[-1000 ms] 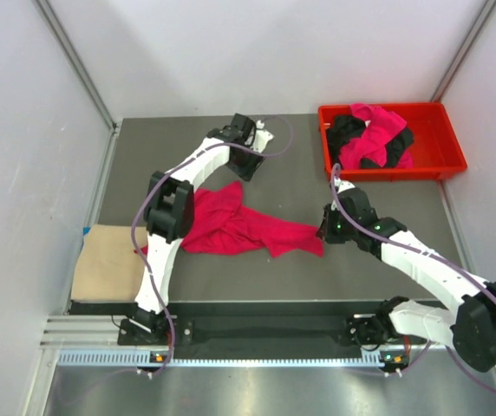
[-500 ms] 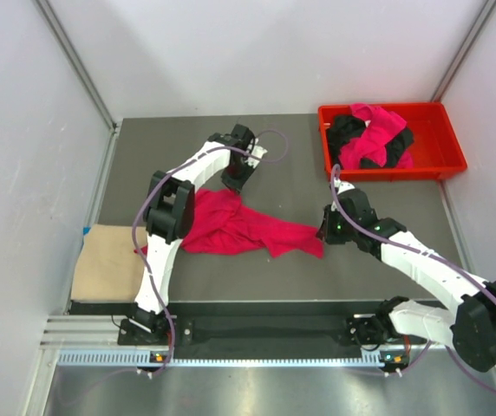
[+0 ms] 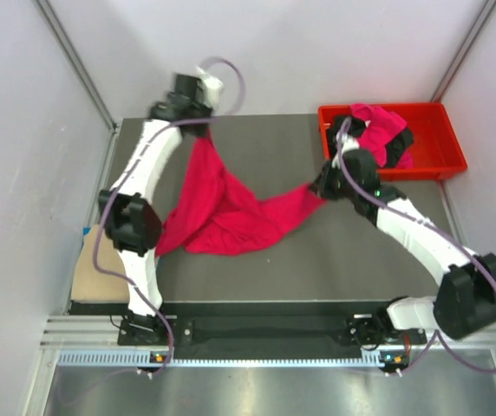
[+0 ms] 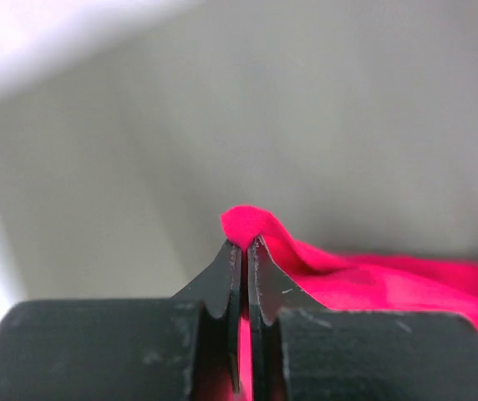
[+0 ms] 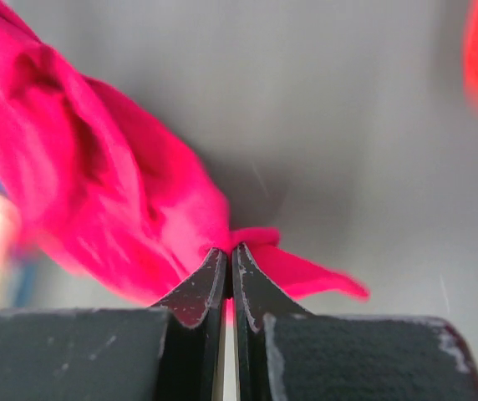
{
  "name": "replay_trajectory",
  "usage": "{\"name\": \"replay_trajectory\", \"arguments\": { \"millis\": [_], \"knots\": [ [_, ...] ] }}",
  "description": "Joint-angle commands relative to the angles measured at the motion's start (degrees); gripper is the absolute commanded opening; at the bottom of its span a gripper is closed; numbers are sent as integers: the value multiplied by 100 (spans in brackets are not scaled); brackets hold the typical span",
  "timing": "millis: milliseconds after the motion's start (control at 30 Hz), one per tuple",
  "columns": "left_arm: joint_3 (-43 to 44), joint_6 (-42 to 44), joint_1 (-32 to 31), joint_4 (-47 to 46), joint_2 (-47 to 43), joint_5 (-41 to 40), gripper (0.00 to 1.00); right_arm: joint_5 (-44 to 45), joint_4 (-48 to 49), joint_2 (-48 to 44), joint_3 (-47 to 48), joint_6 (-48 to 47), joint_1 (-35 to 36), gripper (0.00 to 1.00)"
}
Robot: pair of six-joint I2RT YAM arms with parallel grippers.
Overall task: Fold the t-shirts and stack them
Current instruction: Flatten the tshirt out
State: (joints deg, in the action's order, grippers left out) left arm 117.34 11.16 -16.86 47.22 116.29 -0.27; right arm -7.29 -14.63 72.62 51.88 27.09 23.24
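Both arms have lifted: left gripper (image 3: 199,128) at upper left and right gripper (image 3: 321,185) at centre-right each pinch the pink shirt (image 3: 222,212) tight, likely stretching it open for folding.

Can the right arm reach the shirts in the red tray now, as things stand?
Probably not yet. The tray lies close beside the right pincer, with nothing between, but that pincer is shut on the magenta shirt stretched between both arms.
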Motion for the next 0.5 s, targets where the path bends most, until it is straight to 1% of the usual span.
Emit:
{"name": "replay_trajectory", "arguments": {
  "millis": [0, 33, 67, 100, 133, 167, 200, 267, 300, 367, 400, 433, 467],
  "knots": [
    [1191, -307, 1113, -871, -555, -201, 0, -694, 1602, 637, 1497, 322, -564, 0],
    [1343, -325, 1411, -951, -537, -280, 0, -791, 1761, 1066, 2188, 480, -697, 0],
    [1457, -342, 1553, -1082, -546, -324, 0, -887, 2084, 1270, 2534, 681, -838, 0],
    [1624, -455, 1650, -1336, -555, -350, 0, -1088, 2270, 1681, 3190, 1179, -1083, 0],
    [1678, -526, 2008, -1486, -598, -351, 0, -1204, 2455, 1877, 3519, 1411, -1172, 0],
    [1748, -623, 2159, -1610, -607, -325, 0, -1274, 2674, 2053, 3853, 1613, -1260, 0],
    [1914, -832, 2457, -1707, -607, -307, 0, -1336, 2711, 2359, 4491, 1920, -1365, 0],
    [2169, -1105, 2766, -1883, -538, -115, 0, -1345, 2729, 2598, 5093, 2098, -1428, 0],
    [2449, -1107, 3046, -1909, -441, 0, 0, -1328, 2694, 2791, 5635, 2107, -1472, 0],
    [2574, -1317, 3293, -2058, -405, 412, 0, -1336, 2458, 2976, 6139, 2098, -1516, 0],
    [2514, -1327, 3460, -2198, -466, 579, 0, -1328, 2256, 3108, 6524, 2081, -1577, 0],
    [2400, -1309, 3505, -2200, -510, 755, 0, -1336, 2176, 3153, 6632, 2055, -1595, 0],
    [2016, -1179, 3523, -2339, -572, 1044, 0, -1328, 2106, 3162, 6677, 1933, -1612, 0]
  ]
}}
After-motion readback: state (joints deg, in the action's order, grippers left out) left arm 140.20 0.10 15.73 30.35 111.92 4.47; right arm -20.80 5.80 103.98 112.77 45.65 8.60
